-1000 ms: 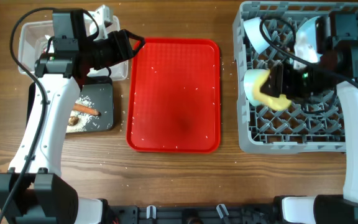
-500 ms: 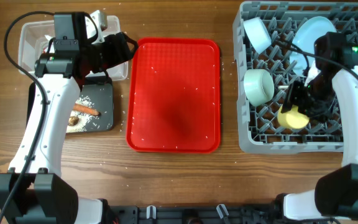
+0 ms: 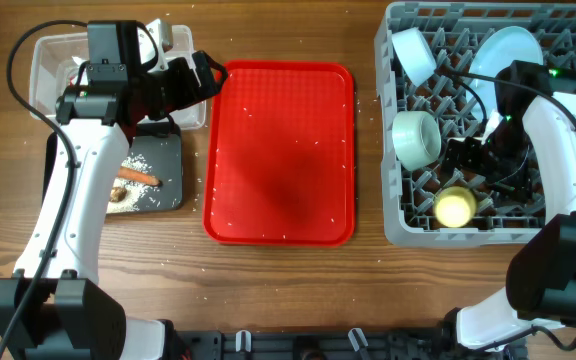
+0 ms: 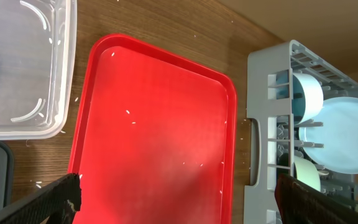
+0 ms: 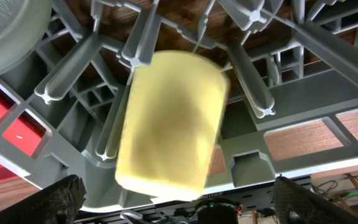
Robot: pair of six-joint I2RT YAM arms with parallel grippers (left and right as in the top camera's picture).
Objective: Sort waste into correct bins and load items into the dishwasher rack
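A yellow cup [image 3: 455, 207] lies in the front row of the grey dishwasher rack [image 3: 398, 215]. In the right wrist view the cup [image 5: 169, 121] rests between the rack's tines, blurred. My right gripper [image 3: 478, 160] hovers just behind the cup; its fingers [image 5: 179, 205] are wide apart and touch nothing. My left gripper [image 3: 203, 75] is open and empty above the seam between the clear bin [image 3: 53, 60] and the red tray [image 3: 278, 150]. The left wrist view shows its fingers [image 4: 179, 199] spread over the tray [image 4: 154, 137].
The rack also holds a white bowl [image 3: 415, 138], a white cup [image 3: 413, 55] and a pale blue plate [image 3: 503, 55]. A black bin [image 3: 163, 150] at the left holds rice and an orange food scrap [image 3: 138, 177]. Rice grains dot the tray.
My right gripper carried the yellow cup from the rack's middle toward its front and let go; the cup now lies in the front row. The left arm barely moved.
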